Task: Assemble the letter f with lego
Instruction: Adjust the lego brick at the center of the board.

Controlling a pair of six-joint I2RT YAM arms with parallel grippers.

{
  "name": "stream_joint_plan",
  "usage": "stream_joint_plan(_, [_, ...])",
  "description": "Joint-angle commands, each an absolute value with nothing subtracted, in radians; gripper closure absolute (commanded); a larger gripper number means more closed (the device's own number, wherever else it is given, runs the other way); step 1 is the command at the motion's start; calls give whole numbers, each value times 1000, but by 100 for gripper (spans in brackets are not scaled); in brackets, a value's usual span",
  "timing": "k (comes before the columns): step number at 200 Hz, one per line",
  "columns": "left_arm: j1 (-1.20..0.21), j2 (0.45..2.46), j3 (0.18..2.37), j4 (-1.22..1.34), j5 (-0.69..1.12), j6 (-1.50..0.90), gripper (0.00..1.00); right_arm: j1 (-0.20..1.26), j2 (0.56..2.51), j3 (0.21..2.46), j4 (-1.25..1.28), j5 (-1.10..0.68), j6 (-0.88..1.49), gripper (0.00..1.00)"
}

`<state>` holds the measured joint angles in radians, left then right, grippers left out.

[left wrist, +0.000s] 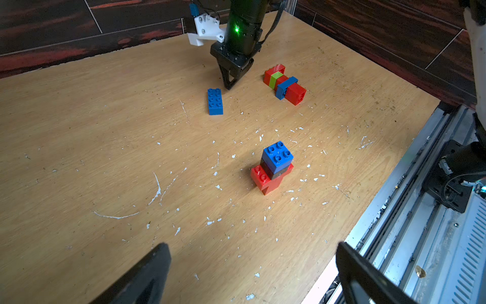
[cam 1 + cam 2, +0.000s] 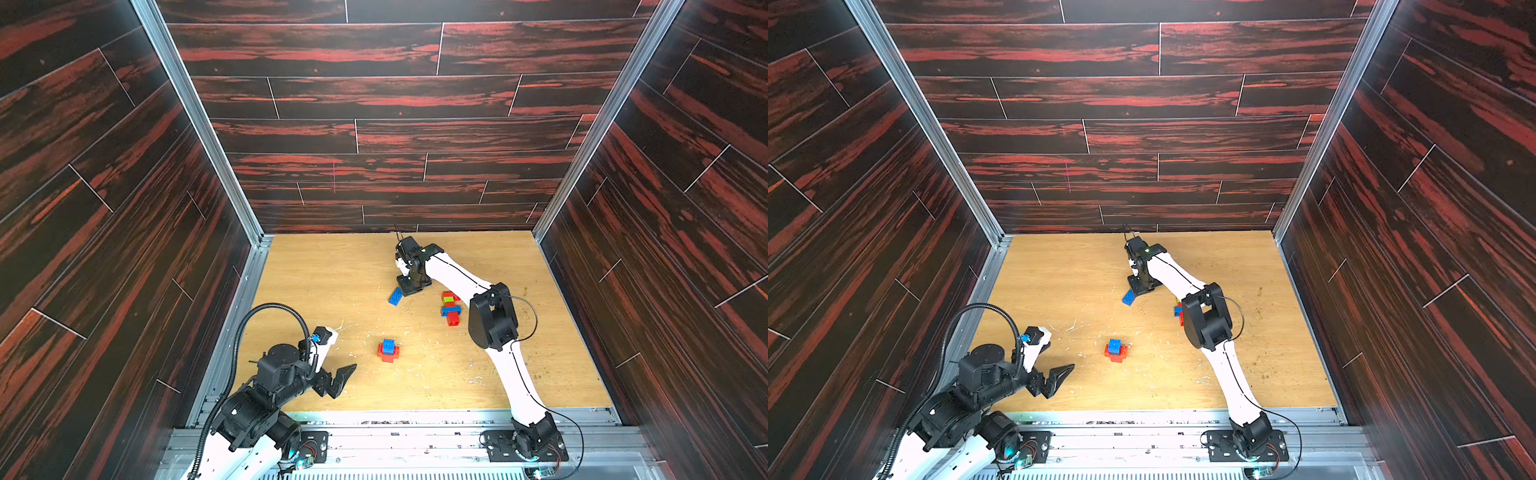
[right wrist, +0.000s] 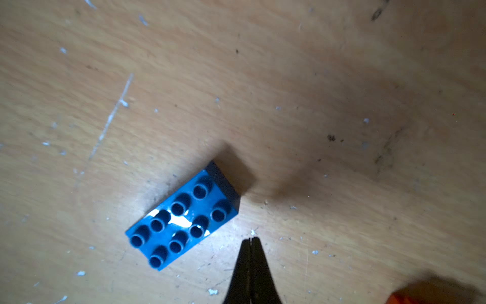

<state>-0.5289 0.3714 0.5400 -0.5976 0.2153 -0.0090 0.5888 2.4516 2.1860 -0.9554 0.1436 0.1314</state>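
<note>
A loose blue oblong lego brick [image 2: 395,296] [image 2: 1128,297] [image 1: 215,101] [image 3: 182,219] lies flat, studs up, mid-table. My right gripper [image 2: 406,290] [image 2: 1139,289] [image 1: 228,86] [image 3: 251,239] points down just beside it, shut on nothing, jaws pressed together. To its right lies a toppled stack of red, lime green and blue bricks [image 2: 451,308] [image 1: 284,84], which my right arm partly hides in a top view [image 2: 1178,311]. Nearer the front stands an upright stack [image 2: 388,350] [image 2: 1116,350] [image 1: 273,168], blue on black on red. My left gripper [image 2: 343,380] [image 2: 1059,380] [image 1: 252,246] hovers open at the front left, empty.
Dark wood-patterned walls [image 2: 390,137] enclose the wooden table [image 2: 324,282] on three sides. A metal rail [image 2: 415,419] runs along the front edge, with both arm bases on it. White scratches and flecks mark the tabletop.
</note>
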Motion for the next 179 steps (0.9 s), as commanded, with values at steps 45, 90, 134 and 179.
stream_joint_plan(45, [-533, 370, 532, -589, 206, -12, 0, 589, 2406, 2116, -902, 142, 164, 100])
stream_joint_plan(90, [-533, 369, 532, -589, 206, -12, 0, 588, 2455, 2192, -915, 120, 147, 100])
stream_joint_plan(134, [-532, 369, 532, -589, 202, -13, 0, 588, 2525, 2325, -956, 94, 135, 100])
stream_joint_plan(179, [-532, 367, 532, -588, 200, -14, 0, 587, 2559, 2419, -1017, 120, 148, 100])
